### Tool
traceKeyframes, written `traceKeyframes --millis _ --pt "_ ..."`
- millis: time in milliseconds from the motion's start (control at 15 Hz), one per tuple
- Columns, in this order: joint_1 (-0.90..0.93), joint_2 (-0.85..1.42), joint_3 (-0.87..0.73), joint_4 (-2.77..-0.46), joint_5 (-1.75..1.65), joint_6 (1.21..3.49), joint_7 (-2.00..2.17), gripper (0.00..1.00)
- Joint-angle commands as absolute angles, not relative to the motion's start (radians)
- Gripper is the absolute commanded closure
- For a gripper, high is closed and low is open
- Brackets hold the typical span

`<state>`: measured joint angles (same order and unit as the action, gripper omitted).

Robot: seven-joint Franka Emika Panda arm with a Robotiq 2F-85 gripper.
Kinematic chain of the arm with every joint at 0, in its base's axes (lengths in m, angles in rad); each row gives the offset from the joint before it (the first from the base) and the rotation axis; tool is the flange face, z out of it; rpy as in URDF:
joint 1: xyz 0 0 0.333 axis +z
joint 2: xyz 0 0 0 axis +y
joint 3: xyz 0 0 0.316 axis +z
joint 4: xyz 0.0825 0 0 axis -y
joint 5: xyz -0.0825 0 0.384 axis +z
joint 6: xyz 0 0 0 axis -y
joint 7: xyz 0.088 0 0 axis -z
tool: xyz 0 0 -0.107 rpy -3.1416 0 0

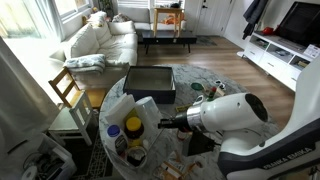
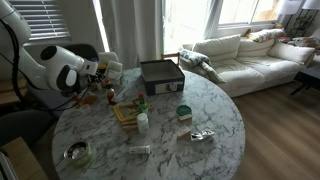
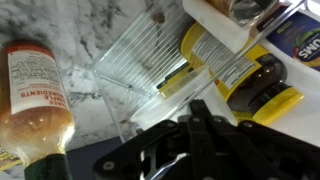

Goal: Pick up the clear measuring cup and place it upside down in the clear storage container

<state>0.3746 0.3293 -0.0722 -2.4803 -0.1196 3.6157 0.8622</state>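
In the wrist view the clear storage container (image 3: 150,70) is a ribbed see-through plastic bin on the marble, with bottles in it. My gripper (image 3: 198,105) is shut, its two black fingertips pressed together above the clear container. In both exterior views my gripper (image 1: 163,124) (image 2: 97,72) reaches into the clutter of bottles at the table's edge, and the clear container can be made out in the first. The open storage box (image 1: 150,97) (image 2: 162,80) looks dark grey. It stands on the round table further in, apart from the gripper.
An orange sauce bottle (image 3: 35,110) lies close on one side of the clear container and a yellow-capped bottle (image 3: 250,80) inside it. A green-lidded jar (image 2: 184,112), a white bottle (image 2: 143,122), a wooden board (image 2: 127,112) and a glass bowl (image 2: 78,153) stand on the marble table.
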Motion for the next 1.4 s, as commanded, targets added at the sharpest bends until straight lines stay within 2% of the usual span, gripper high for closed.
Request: traceKeyframes --millis 0,67,400,800,1333 --pt "0.430 0.352 -0.121 -2.461 -0.017 3.696 0.815 1.00" --pt "0.330 0.342 -0.003 -2.462 0.070 3.705 0.716 1.00" --pt "0.253 0.295 0.101 -2.445 0.160 3.699 0.595 1.00" --pt "0.190 0.256 0.153 -2.395 0.168 3.712 0.502 1.00" --pt "0.160 0.386 0.190 -2.273 0.190 3.737 0.505 1.00"
